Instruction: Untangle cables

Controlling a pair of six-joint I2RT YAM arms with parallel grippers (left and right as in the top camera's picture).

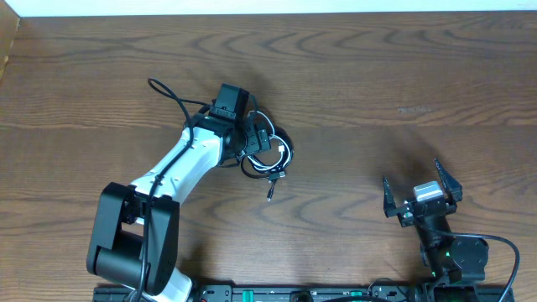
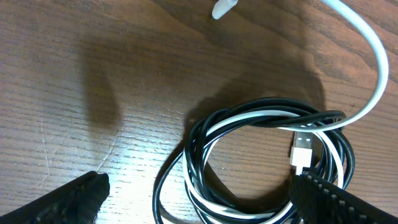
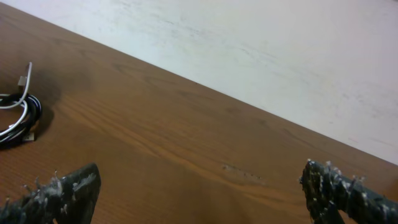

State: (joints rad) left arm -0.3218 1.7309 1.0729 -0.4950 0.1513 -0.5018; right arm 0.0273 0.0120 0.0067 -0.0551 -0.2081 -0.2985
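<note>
The black cable (image 2: 194, 163) and the white cable (image 2: 377, 62) lie coiled together in one loop on the wooden table. A white USB plug (image 2: 302, 153) rests on the loop's right side, and another white plug end (image 2: 224, 9) lies farther off. My left gripper (image 2: 202, 199) is open just above the coil, its left fingertip to the left of it and its right one over it. From overhead, the cables (image 1: 270, 159) sit at the tip of the left gripper (image 1: 256, 138), with a plug end (image 1: 270, 193) trailing toward the front. My right gripper (image 1: 422, 191) is open over bare table, far from the cables (image 3: 18, 112).
A thicker black wire (image 1: 168, 91) loops out from the left arm's wrist. The table's far edge (image 1: 277, 13) meets a pale surface beyond. The two arm bases stand at the front edge.
</note>
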